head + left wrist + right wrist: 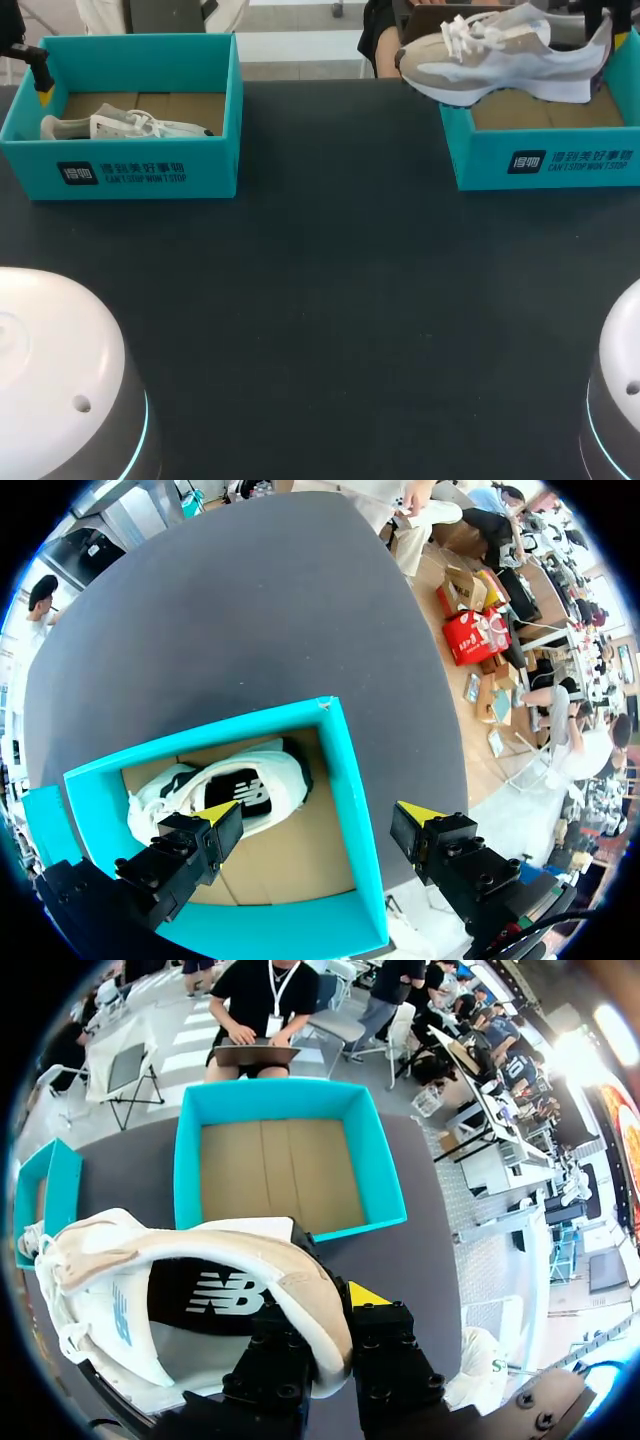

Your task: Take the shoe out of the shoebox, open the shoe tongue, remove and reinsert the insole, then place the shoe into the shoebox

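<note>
Right gripper [330, 1305] clamped on heel collar of beige-white shoe [180, 1290], shoe held in the air over right shoebox [275, 1097], left gripper [320, 835] spread wide, gripping nothing, straddling wall of left shoebox [350, 790], second shoe [235, 790] lying inside, dark table [330, 300]

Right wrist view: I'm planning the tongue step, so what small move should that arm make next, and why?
Probably carry the shoe toward the table in front of the shoebox and lower it. The right gripper is shut on its heel collar, holding it above the empty shoebox; resting on the table should steady it for the tongue.
</note>
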You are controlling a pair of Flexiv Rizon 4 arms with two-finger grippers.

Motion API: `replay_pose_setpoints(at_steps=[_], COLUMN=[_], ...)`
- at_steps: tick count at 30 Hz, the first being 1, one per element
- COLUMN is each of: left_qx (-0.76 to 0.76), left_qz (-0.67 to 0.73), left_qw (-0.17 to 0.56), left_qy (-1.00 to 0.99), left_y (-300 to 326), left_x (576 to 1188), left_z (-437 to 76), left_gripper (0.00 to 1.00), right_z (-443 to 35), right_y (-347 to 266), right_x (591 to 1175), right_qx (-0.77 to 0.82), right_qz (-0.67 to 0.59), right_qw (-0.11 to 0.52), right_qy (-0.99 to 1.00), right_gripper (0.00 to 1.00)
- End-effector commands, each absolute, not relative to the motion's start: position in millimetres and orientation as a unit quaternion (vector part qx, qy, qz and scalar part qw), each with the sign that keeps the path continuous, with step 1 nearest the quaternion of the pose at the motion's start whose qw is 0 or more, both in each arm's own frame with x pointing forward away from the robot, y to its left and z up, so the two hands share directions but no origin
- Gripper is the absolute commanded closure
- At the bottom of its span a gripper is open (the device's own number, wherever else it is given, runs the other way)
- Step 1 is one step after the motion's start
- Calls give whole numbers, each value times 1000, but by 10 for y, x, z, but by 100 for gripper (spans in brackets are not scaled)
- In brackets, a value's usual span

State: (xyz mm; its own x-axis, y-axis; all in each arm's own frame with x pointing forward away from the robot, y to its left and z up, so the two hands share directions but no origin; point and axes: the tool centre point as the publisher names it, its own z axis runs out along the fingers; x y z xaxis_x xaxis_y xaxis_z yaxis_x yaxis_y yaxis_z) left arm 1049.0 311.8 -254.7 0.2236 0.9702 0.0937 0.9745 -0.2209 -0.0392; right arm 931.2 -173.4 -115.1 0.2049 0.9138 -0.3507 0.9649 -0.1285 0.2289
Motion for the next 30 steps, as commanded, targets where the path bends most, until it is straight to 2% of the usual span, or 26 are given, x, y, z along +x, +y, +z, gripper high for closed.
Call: replay_pose_setpoints(at_steps=[1, 7, 18, 30], left_qx=[-781, -781, -781, -781], left_qz=[-25, -25, -25, -25], left_qw=[45, 45, 45, 45], left_qy=[-622, -622, -622, -622], left_y=[3119, 3119, 3119, 3119], left_x=[10491, 10491, 10491, 10491], left_z=[-2545, -2545, -2545, -2545], left_gripper=[0, 0, 0, 0], right_z=[-1150, -1150, -1513, -1567], right_y=[-1752, -1752, -1120, -419], right_x=[9268, 9268, 8525, 7898], right_qx=[742, 742, 764, 766], right_qz=[-38, -38, -52, -56], right_qw=[229, 229, 187, 184], right_qy=[629, 629, 616, 614], right_gripper=[100, 100, 100, 100])
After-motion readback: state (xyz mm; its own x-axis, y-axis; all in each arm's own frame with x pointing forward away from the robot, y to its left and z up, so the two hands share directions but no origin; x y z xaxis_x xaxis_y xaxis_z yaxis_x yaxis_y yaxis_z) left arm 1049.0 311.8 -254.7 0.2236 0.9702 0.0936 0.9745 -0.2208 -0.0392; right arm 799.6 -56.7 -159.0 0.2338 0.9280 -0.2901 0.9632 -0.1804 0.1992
